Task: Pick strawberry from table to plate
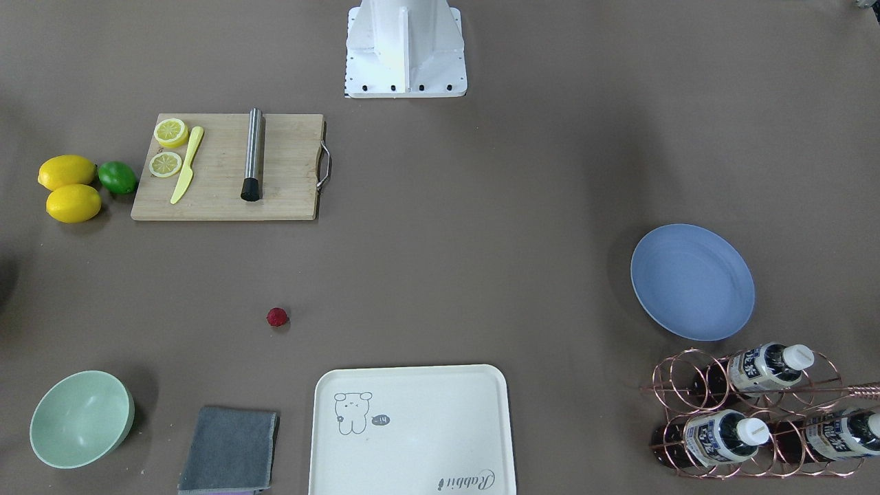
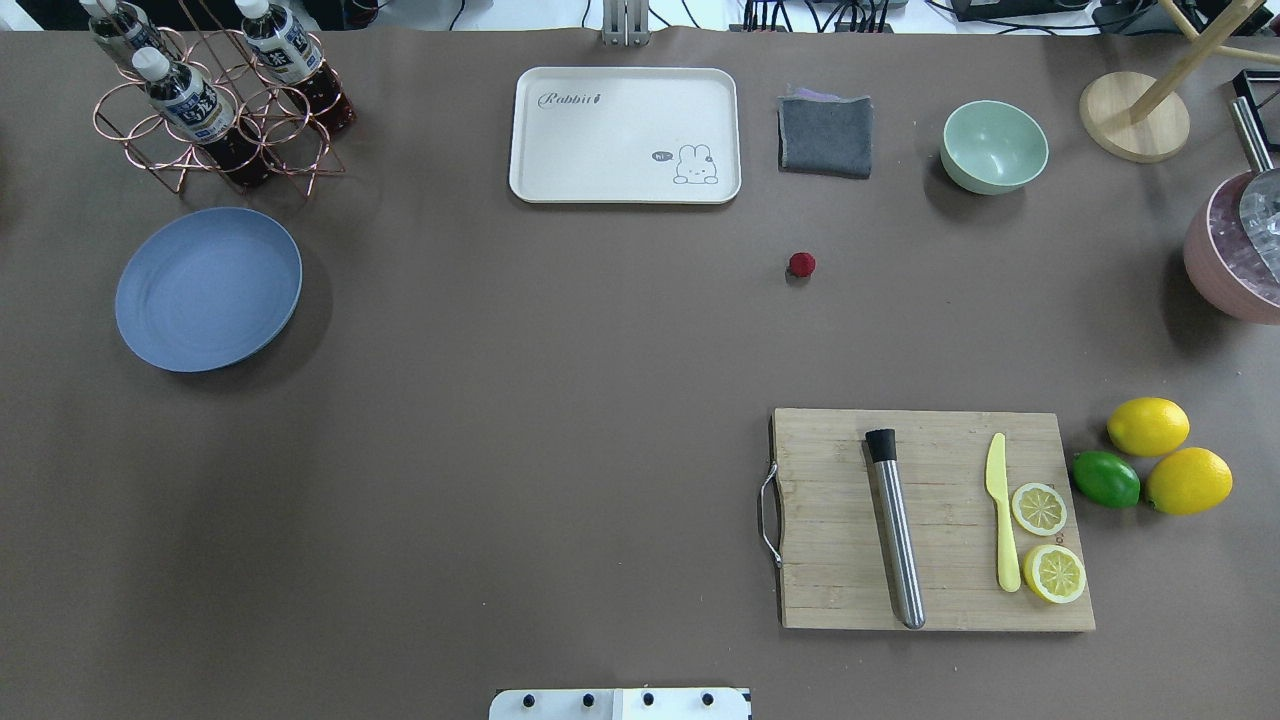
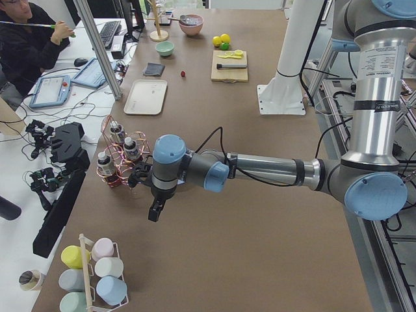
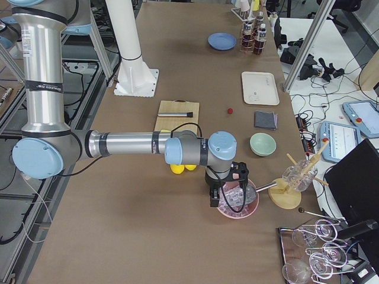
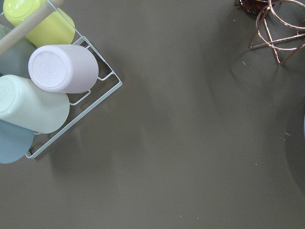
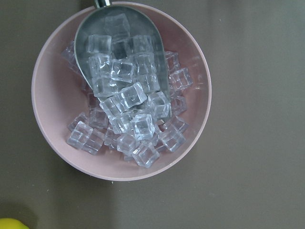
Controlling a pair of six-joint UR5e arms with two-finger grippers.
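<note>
The strawberry [image 2: 801,264] [image 1: 277,317], small and dark red, lies alone on the brown table [image 2: 560,400] between the cream tray and the cutting board. Far across the table the blue plate [image 2: 208,289] [image 1: 692,282] holds nothing. Neither gripper appears in the overhead or front views. The left gripper [image 3: 156,212] hangs well above the table's left end, beyond the bottle rack; I cannot tell if it is open or shut. At the table's right end the right gripper [image 4: 214,199] hovers above a pink bowl of ice [image 6: 121,90]; its state cannot be told either.
A cutting board [image 2: 930,520] carries a steel rod, a yellow knife and lemon halves; lemons [image 2: 1148,426] and a lime lie beside it. Cream tray [image 2: 625,135], grey cloth [image 2: 825,135], green bowl [image 2: 994,146], bottle rack [image 2: 215,100] and a cup rack [image 5: 43,81] line the edges.
</note>
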